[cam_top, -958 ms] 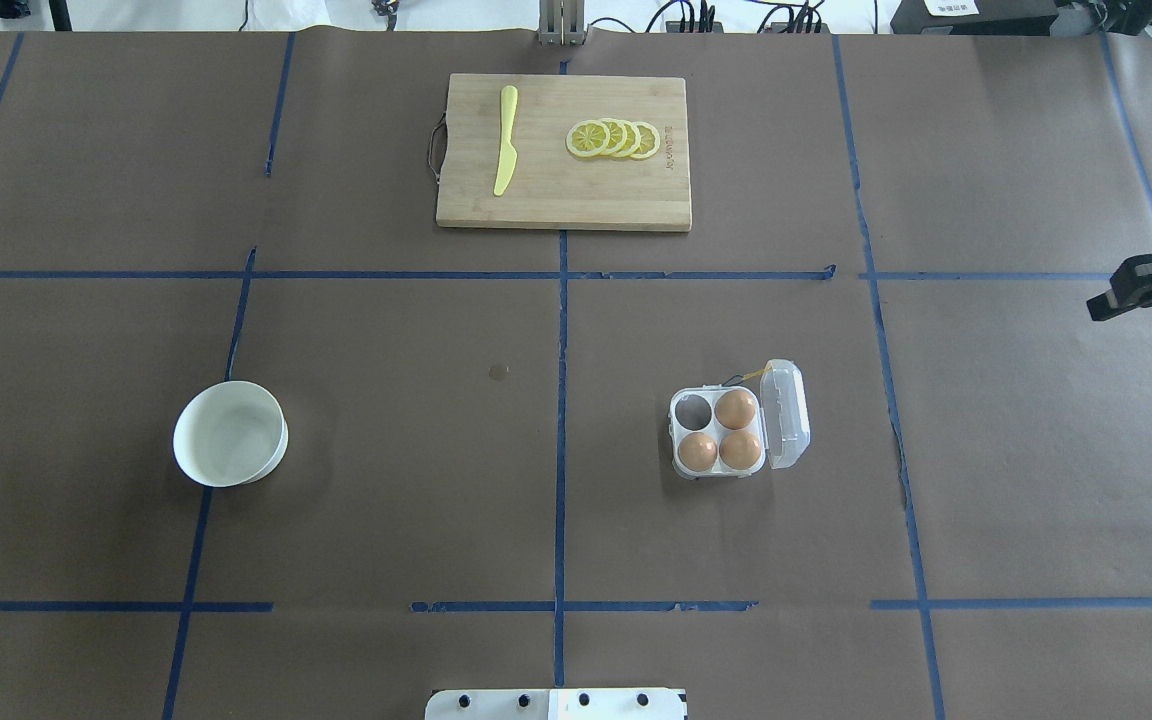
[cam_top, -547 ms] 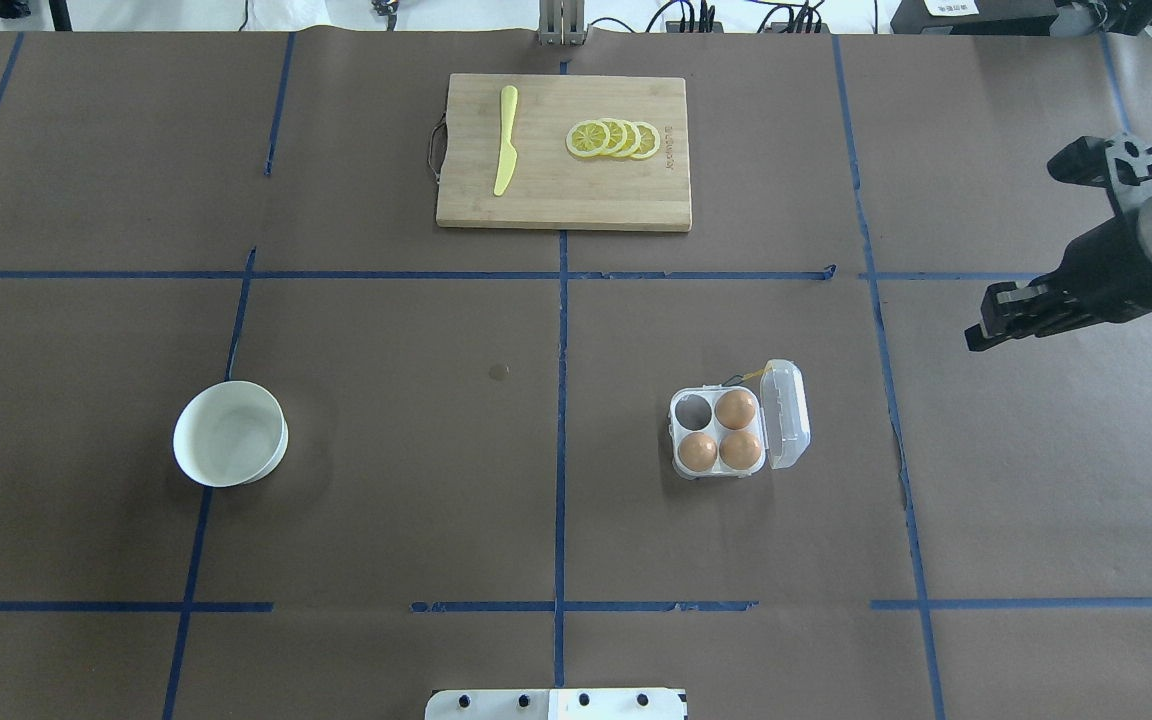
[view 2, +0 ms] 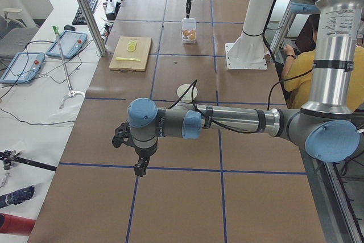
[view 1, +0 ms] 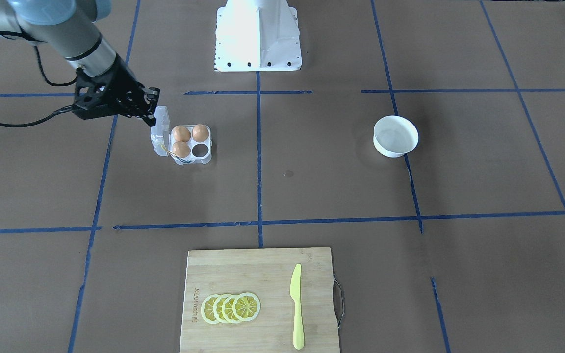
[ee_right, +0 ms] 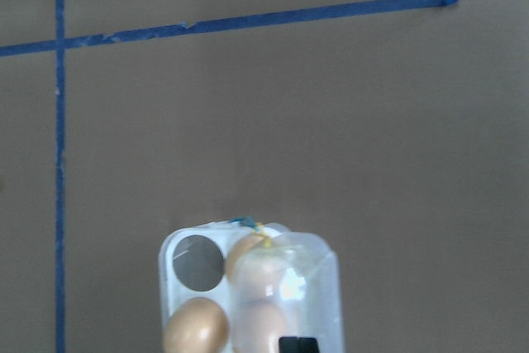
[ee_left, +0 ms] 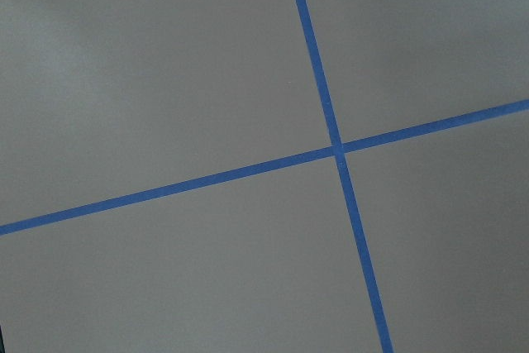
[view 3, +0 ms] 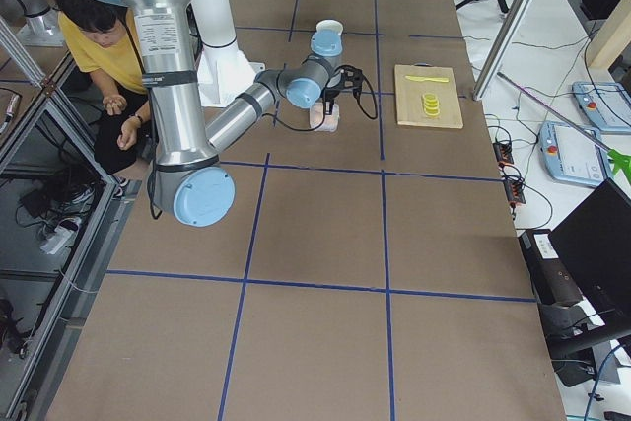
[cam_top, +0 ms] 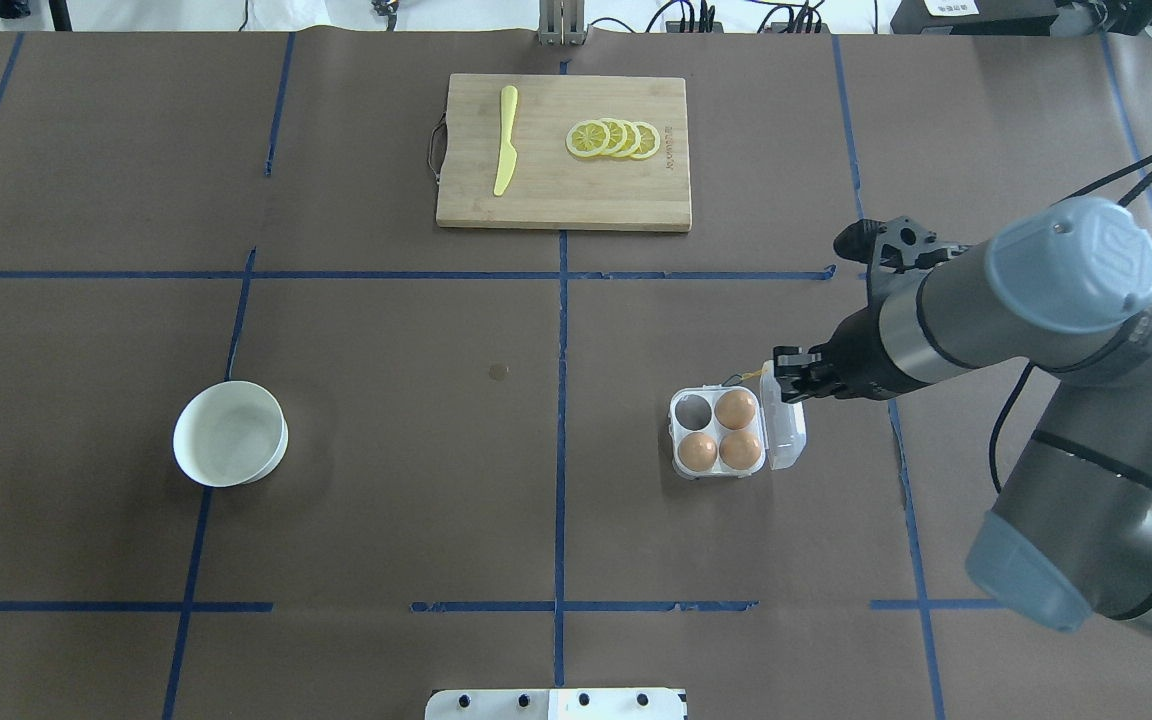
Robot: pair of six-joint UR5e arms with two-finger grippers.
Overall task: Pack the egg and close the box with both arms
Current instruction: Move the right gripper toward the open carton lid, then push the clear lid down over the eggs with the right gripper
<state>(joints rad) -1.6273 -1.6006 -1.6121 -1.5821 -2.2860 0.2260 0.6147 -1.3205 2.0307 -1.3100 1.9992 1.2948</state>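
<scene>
The clear box (cam_top: pixel 693 408) lies right of the table's middle, its hinged lid (cam_top: pixel 788 432) open and standing up on its right side. Three orange-brown eggs (cam_top: pixel 735 408) fill three cells; the far-left cell is empty. No loose egg shows. My right gripper (cam_top: pixel 782 376) is shut, its tips at the far end of the lid; I cannot tell if they touch. The right wrist view shows the shut tips (ee_right: pixel 297 345) over the lid (ee_right: pixel 289 287). My left gripper (view 2: pixel 138 167) shows only in the exterior left view, high over bare table; open or shut I cannot tell.
A white bowl (cam_top: pixel 230 433) stands at the left and looks empty. A wooden cutting board (cam_top: pixel 564 195) with a yellow knife (cam_top: pixel 506 140) and lemon slices (cam_top: pixel 613 138) lies at the far middle. The white pedestal (view 1: pixel 258 34) stands at the robot's edge.
My right arm has swung in from the table's right edge to the box's lid. The box, eggs and bowl have not moved.
</scene>
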